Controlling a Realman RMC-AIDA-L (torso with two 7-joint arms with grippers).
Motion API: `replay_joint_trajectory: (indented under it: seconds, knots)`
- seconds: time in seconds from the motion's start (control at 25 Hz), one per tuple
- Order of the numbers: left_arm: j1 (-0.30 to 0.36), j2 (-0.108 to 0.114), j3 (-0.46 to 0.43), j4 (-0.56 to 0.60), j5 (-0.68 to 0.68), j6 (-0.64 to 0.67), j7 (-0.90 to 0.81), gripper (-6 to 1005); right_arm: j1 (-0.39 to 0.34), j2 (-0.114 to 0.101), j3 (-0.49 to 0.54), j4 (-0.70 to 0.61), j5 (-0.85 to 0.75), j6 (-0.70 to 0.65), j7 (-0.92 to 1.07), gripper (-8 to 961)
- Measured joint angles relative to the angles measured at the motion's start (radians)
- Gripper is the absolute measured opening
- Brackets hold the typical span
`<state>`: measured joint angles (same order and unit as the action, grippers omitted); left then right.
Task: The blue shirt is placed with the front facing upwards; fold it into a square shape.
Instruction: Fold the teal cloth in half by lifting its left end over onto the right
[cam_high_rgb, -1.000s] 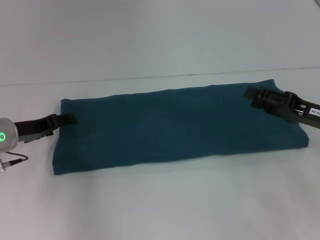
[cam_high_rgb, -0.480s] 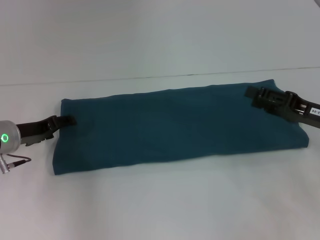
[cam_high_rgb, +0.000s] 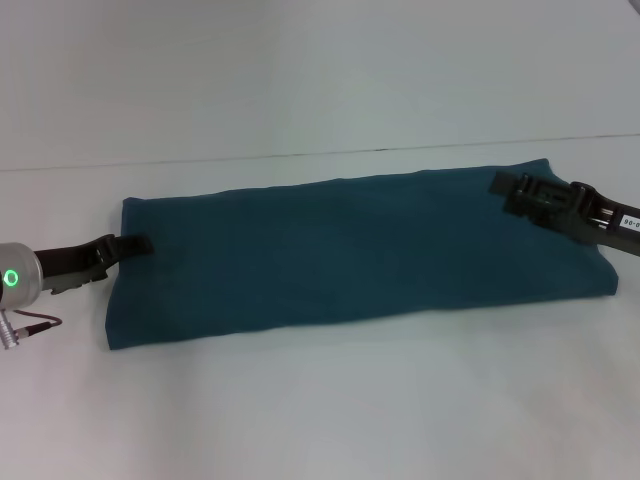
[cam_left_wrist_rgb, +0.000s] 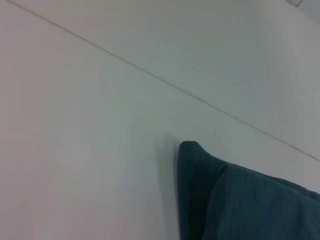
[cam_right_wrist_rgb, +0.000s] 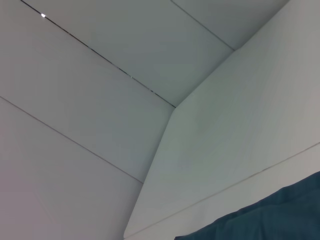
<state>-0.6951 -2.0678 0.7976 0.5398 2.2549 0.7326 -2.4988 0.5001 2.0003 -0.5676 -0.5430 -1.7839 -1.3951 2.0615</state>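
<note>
The blue shirt lies as a long band. Left gripper at 9 o'clock, right gripper at 2 o'clock; both jaws open. Lift both ends evenly.

White table fills the foreground, plain surface. Thin dark seam line runs across it farther back. Pale wall panels with narrow joints behind.

The blue shirt lay folded, its lettering and neckline hidden. Both wrist views cropped it to one corner.
</note>
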Motion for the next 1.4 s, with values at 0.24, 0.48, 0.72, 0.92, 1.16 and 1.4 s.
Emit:
replay_joint_trajectory:
  seconds: [0.24,0.48,0.72,0.92,1.16,1.4]
  knots:
    - [0.001,0.000,-0.006,0.002,-0.005,-0.007,0.000,884,0.000,0.000,0.000,0.000,0.000,0.001,-0.001,699]
    - [0.001,0.000,-0.002,0.001,-0.001,-0.011,-0.006,883,0.000,0.001,0.000,0.000,0.000,0.001,-0.001,699]
    - [0.001,0.000,0.004,0.000,0.000,-0.006,-0.007,883,0.000,0.002,0.000,0.000,-0.001,0.001,-0.001,699]
    - [0.002,0.000,0.016,-0.005,0.000,-0.004,-0.009,883,0.000,0.002,0.000,0.000,-0.002,0.001,-0.001,699]
    - [0.000,0.000,0.016,-0.013,0.000,-0.004,-0.006,884,0.000,0.001,0.000,0.000,-0.002,0.002,-0.001,699]
    - [-0.006,-0.002,0.036,-0.012,-0.001,0.021,-0.008,876,0.000,0.000,0.000,0.000,-0.001,0.002,-0.001,699]
